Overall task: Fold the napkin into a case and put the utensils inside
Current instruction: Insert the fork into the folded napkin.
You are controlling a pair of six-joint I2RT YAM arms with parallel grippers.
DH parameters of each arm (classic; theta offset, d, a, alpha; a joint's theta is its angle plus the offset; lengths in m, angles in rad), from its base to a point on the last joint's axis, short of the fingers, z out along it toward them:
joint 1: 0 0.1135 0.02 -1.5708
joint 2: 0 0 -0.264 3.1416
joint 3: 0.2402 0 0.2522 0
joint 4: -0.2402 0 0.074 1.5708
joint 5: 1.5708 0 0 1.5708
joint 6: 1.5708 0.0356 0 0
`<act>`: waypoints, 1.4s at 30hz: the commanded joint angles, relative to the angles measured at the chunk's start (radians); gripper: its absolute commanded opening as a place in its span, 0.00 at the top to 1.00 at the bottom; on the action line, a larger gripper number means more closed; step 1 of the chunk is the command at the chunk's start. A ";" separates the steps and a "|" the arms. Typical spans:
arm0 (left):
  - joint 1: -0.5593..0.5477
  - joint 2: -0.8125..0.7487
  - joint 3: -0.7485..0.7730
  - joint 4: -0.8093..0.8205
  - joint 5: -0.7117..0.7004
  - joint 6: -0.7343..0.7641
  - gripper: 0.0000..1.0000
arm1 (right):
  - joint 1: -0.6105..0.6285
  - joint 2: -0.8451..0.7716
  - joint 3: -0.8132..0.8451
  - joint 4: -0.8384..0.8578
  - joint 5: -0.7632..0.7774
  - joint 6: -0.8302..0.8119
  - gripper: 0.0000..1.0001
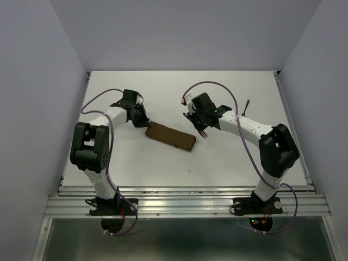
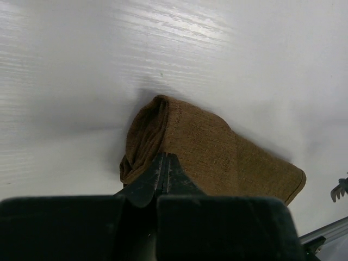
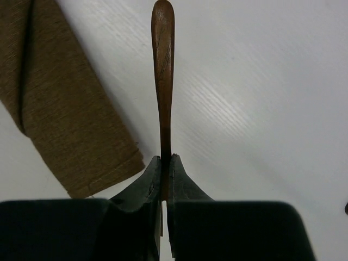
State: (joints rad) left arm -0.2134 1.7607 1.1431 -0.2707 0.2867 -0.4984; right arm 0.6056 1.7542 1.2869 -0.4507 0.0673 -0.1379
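The napkin [image 1: 171,136] lies mid-table folded into a narrow brown case, seen also in the left wrist view [image 2: 217,152] and the right wrist view [image 3: 60,109]. My left gripper [image 1: 144,123] [image 2: 166,156] is shut at the case's left end, its tips pinching the cloth edge, which bulges up there. The right gripper [image 1: 200,126] [image 3: 166,159] hovers just off the case's right end, shut on the fork [image 3: 163,81]. The fork's handle points ahead of the fingers and its tines [image 1: 204,134] stick out behind. The spoon [image 1: 247,106] lies at the right, beyond the right arm.
White walls enclose the table on the left, back and right. A metal rail [image 1: 185,204] runs along the near edge, where both arm bases are bolted. The right arm's forearm [image 1: 244,126] stretches between the spoon and the case.
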 commanded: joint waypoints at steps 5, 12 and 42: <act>0.014 0.034 0.072 -0.009 -0.001 -0.006 1.00 | 0.114 0.044 0.112 -0.095 0.003 -0.172 0.99; 0.014 0.115 0.133 -0.004 0.028 -0.011 1.00 | 0.158 0.132 0.186 -0.207 0.000 -0.230 0.99; 0.029 0.011 0.113 -0.024 0.029 -0.009 1.00 | 0.195 0.344 0.414 -0.321 0.000 -0.292 0.99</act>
State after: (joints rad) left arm -0.1959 1.8652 1.2556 -0.2722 0.3206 -0.5247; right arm 0.7937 2.0933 1.6554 -0.7742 0.0746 -0.4229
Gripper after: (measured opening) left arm 0.019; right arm 0.055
